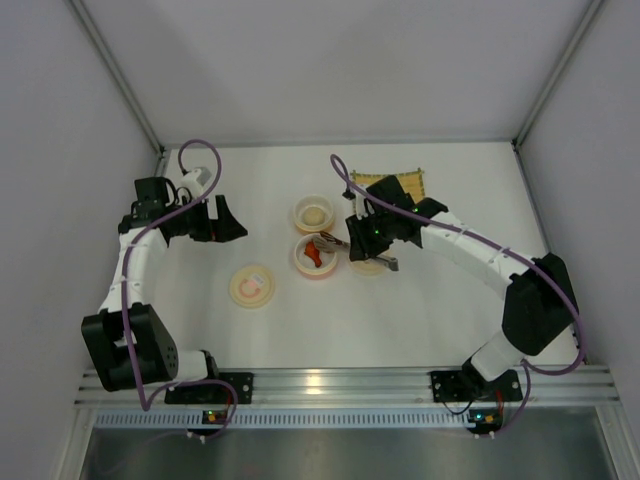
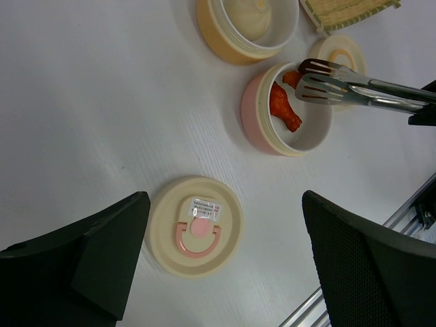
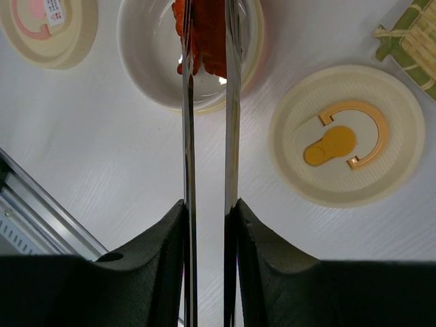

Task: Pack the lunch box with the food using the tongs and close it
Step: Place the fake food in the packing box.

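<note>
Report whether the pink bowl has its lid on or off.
Off. The pink bowl stands open with red-orange pieces inside; a pink-marked lid lies apart.

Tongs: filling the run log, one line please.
right tool: shut on tongs | tongs: tips over pink bowl | chicken drumstick: in bowl | left tool: open

A lab test cell: beyond the aluminium rail (image 1: pixel 340 383), a white table (image 1: pixel 400 320) sits boxed by plain grey panels (image 1: pixel 340 60) (metal posts (image 1: pixel 120 78) at corners).
</note>
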Robot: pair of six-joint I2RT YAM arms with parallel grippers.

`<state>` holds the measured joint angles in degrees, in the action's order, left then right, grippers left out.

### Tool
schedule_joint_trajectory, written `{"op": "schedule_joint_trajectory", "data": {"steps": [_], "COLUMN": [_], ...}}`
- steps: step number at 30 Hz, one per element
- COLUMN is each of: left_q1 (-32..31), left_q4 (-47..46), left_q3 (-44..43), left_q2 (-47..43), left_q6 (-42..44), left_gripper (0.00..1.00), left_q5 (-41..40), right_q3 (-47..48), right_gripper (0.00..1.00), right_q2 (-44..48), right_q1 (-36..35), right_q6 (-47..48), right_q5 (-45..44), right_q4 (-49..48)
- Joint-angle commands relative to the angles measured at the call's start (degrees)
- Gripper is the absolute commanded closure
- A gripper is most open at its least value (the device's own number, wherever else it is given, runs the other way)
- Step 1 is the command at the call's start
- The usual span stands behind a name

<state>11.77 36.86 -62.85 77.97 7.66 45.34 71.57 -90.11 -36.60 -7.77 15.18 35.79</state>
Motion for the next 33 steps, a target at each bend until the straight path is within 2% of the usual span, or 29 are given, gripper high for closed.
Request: {"op": "schedule_joint_trajectory", "data": {"steps": [1, 3, 4, 6, 9, 10, 19, 25, 28, 33], "left_q1": [0.36, 0.36, 0.36, 0.36, 0.36, 0.36, 0.27, 0.36, 0.36, 0.36], "left_q4": [-2.06, -2.06, -2.06, -2.06, -2.14, -2.06, -1.79, 0.05, 0.58, 1.46], "left_q3": [0.27, 0.27, 0.27, 0.27, 0.27, 0.18, -0.17, -0.61, -0.69, -0.87], "left_q2": [-2.12, -2.04, -1.95, -1.86, -1.95, -1.95, -2.12, -3.09, -3.44, -3.79], "left_q6": [1.22, 1.13, 1.13, 1.13, 1.13, 1.22, 1.3, 2.62, 2.88, 2.89], "left_gripper": [0.02, 0.02, 0.02, 0.02, 0.01, 0.02, 0.02, 0.02, 0.02, 0.02], "left_q5": [0.62, 0.8, 0.8, 0.71, 0.71, 0.71, 0.98, 0.28, 0.01, 0.1], "right_q3": [0.32, 0.24, 0.24, 0.15, 0.24, 0.32, 1.99, 2.7, 2.61, 1.73], "right_gripper": [0.82, 0.76, 0.68, 0.6, 0.58, 0.54, 0.54, 0.55, 0.55, 0.57], "right_q2": [0.28, 0.37, 0.37, 0.37, 0.46, 0.54, 3.88, 10.12, 12.49, 14.43], "right_q1": [-1.11, -1.11, -1.02, -1.11, -1.11, -1.19, -1.11, -0.05, 1.96, 11.8], "right_q6": [-1.55, -1.46, -1.37, -1.11, -0.41, -0.23, 2.49, 5.56, 7.15, 9.17], "right_q5": [-1.29, -1.47, -1.47, -1.03, -1.29, -1.29, -0.85, -3.48, -5.07, -3.15], "right_q4": [-3.89, -3.71, -3.71, -3.54, -3.1, -3.01, -1.25, -0.9, -0.46, 0.68]}}
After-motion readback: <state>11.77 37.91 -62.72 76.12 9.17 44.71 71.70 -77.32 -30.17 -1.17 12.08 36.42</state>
